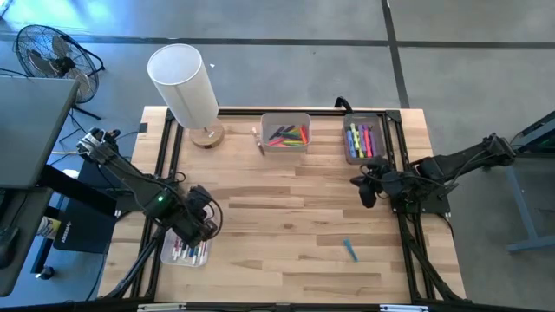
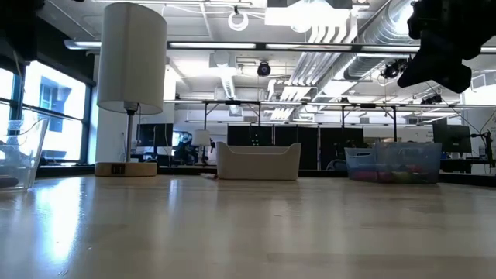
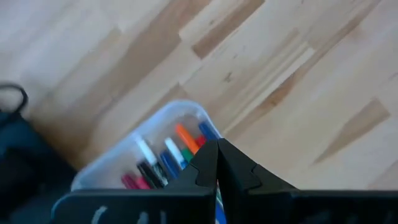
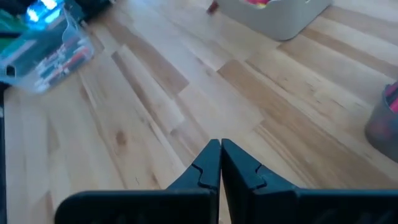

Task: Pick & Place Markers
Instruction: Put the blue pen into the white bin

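Markers lie in three bins: a clear bin (image 1: 185, 250) at the near left, a white bin (image 1: 285, 134) at the far middle and a grey bin (image 1: 364, 139) at the far right. One blue marker (image 1: 349, 250) lies alone on the table, near right. My left gripper (image 3: 217, 163) is shut and hangs over the clear bin's right end (image 3: 186, 121), above the orange, blue, green and white markers (image 3: 177, 149). My right gripper (image 4: 221, 157) is shut above bare wood near the right edge (image 1: 365, 187), holding nothing.
A white lamp (image 1: 184, 87) on a wooden foot stands at the far left of the table. Black frame rails (image 1: 165, 147) run along the left, far and right edges. A fan (image 1: 48, 52) stands on the floor beyond the left corner. Bare wood fills the table's middle.
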### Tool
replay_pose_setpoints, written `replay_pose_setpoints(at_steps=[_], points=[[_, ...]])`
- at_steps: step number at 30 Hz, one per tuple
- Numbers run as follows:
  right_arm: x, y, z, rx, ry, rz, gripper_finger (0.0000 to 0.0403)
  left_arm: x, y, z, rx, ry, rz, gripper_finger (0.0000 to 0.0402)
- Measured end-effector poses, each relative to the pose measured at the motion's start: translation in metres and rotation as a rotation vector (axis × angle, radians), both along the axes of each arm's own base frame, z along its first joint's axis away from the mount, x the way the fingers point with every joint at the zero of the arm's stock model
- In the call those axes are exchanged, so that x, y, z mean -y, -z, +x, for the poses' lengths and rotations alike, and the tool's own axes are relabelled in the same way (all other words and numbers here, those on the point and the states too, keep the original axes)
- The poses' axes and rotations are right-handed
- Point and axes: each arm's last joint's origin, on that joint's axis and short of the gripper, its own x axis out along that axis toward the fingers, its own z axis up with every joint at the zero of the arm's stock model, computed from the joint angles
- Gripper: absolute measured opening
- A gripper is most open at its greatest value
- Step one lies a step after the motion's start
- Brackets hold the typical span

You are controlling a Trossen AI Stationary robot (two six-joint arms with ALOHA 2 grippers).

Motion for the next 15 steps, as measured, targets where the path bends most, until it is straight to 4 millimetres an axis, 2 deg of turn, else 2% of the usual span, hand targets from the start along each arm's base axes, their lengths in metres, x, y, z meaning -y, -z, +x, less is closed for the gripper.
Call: replay_pose_setpoints(at_steps=[6, 15], points=[[-0.002, -0.001, 0.002, -0.005, -0.070, -0.012, 0.0004, -0.003, 0.000, 0.002, 0.015, 0.071, 0.066, 0.0001], [-0.001, -0.005, 0.005, 0.062, -0.017, -0.043, 0.0002, -0.012, -0.001, 0.017, 0.055, 0.086, 0.062, 0.0000]])
